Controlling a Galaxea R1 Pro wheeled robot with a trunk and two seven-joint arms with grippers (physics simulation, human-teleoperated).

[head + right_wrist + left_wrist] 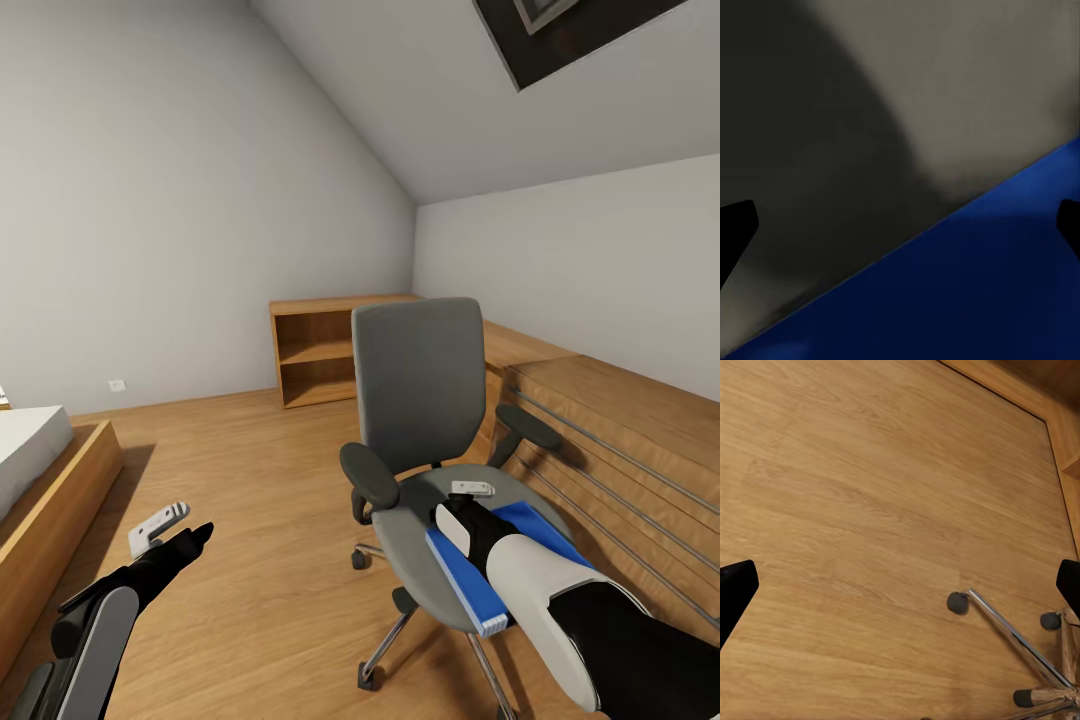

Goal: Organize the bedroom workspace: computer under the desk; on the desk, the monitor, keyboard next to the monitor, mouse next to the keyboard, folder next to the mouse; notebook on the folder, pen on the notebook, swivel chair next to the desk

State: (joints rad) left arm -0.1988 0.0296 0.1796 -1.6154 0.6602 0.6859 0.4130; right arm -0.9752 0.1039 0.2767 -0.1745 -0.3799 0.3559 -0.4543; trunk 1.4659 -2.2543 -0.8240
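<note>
The grey swivel chair [418,385] stands on the wooden floor in the middle right of the head view, its seat facing me. The bright blue folder [462,575] lies flat on the seat. My right gripper [455,518] points down at the seat just above the folder's far end. In the right wrist view the right gripper [900,225] is open, fingertips wide apart, close over the folder [967,292] and the grey seat [907,97]. My left gripper [195,540] hovers open and empty over the floor left of the chair. The chair's chrome base [1020,649] shows in the left wrist view.
A low open wooden shelf [315,355] stands against the far wall behind the chair. A wooden ledge with metal rails [620,420] runs along the right wall. A bed with a wooden frame [50,480] is at the left. Bare floor lies between bed and chair.
</note>
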